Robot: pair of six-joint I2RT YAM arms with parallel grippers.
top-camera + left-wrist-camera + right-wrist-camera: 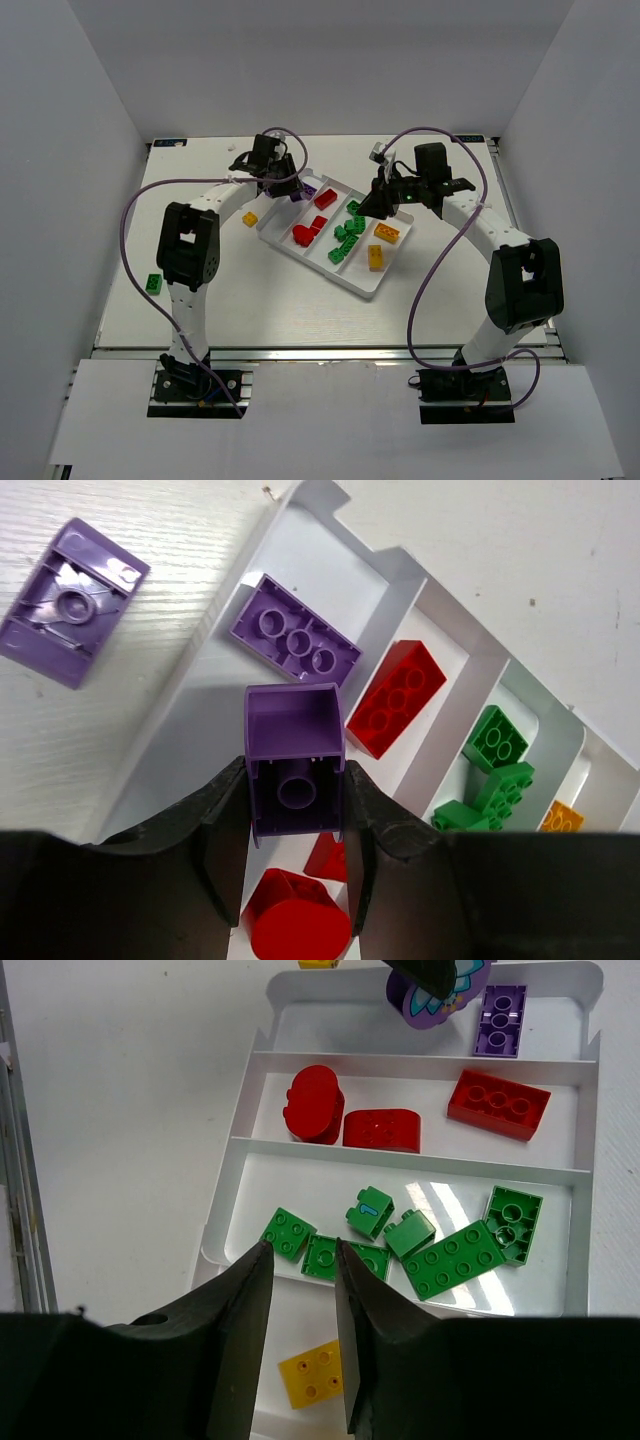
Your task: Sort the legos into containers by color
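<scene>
Left wrist: purple lego (295, 755) btwn jaws

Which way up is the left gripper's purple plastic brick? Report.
Inverted: the purple plastic brick, clamped in the left gripper, shows its hollow underside to the wrist camera.

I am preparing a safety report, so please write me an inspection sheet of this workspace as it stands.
Surface: white table, nothing spilled.
Job's things: white plastic tray with four compartments holds plastic bricks, purple, red, green, yellow, one colour each; loose green brick, loose yellow brick and loose purple brick lie on the table.
Clutter: nothing seen.
Pincers: left pincer shut on a purple curved brick; right pincer over green compartment, slightly apart, empty.
Cables: purple cables loop from both arms.
Surroundings: white walls.
</scene>
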